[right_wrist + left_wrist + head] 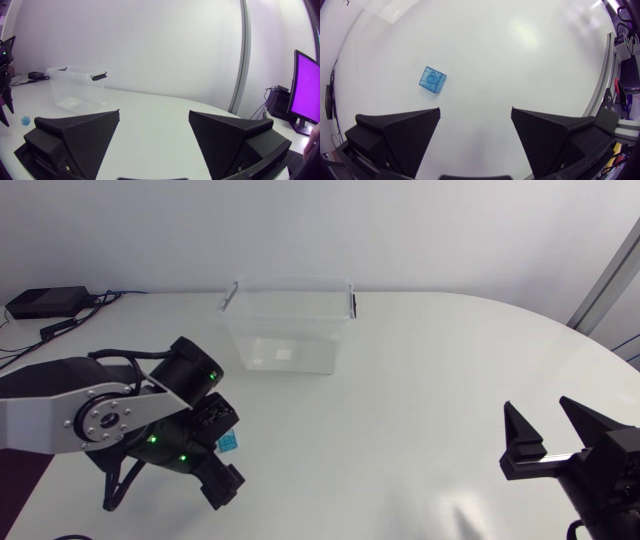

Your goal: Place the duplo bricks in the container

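Lying loose on surface (530, 60): blue duplo brick (432, 80), just ahead of left end effector (476, 109), nearer one finger. Fingers spread, nothing held. Container (250, 340) well apart, looks empty. Right end effector (540, 410) also spread, idle, far off. Judgement: task at start; grasp + drop both left.

White table (420, 400), rounded edge. On it: clear plastic container (285, 330) with black handles, upright, no lid, toward the far side. One small blue brick (433, 80) lies well apart from it, nearer the left front. Black box (45, 302) with cables sits at the far-left corner.
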`<control>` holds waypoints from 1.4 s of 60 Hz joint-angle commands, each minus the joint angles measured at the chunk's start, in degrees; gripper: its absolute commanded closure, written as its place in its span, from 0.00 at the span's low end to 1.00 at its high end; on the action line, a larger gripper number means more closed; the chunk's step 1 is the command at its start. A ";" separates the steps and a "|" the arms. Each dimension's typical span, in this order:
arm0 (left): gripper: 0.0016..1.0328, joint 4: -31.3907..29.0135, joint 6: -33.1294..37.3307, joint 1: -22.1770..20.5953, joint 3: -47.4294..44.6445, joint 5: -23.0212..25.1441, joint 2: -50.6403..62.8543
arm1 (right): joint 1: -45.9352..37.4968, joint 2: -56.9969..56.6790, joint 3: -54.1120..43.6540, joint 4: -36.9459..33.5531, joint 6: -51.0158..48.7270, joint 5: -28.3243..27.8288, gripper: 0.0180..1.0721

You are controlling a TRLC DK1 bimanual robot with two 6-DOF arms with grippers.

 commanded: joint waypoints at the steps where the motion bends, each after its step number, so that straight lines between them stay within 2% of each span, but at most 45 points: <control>1: 0.04 0.69 3.06 2.37 1.81 -0.11 0.79 | 0.10 -0.41 -1.17 0.51 -0.77 -0.45 0.05; 15: 0.04 0.69 13.87 9.92 3.31 -0.02 2.19 | 0.19 -0.41 -1.17 0.42 -0.77 -0.45 0.05; 32: 0.04 -1.41 23.10 11.59 4.98 1.21 6.24 | 0.10 -0.41 -1.17 0.51 -0.77 -0.45 0.05; 52: 0.04 -0.71 24.60 12.82 11.48 2.88 16.96 | 0.10 -0.41 -1.17 0.42 -0.77 -0.45 0.05; 66: 0.07 2.98 24.86 14.32 14.30 2.97 24.17 | 0.10 -0.41 -1.17 0.51 -0.77 -0.45 0.05; 84: 0.07 4.21 24.95 13.88 14.56 3.06 26.45 | 0.10 -0.41 -1.17 0.51 -0.77 -0.45 0.05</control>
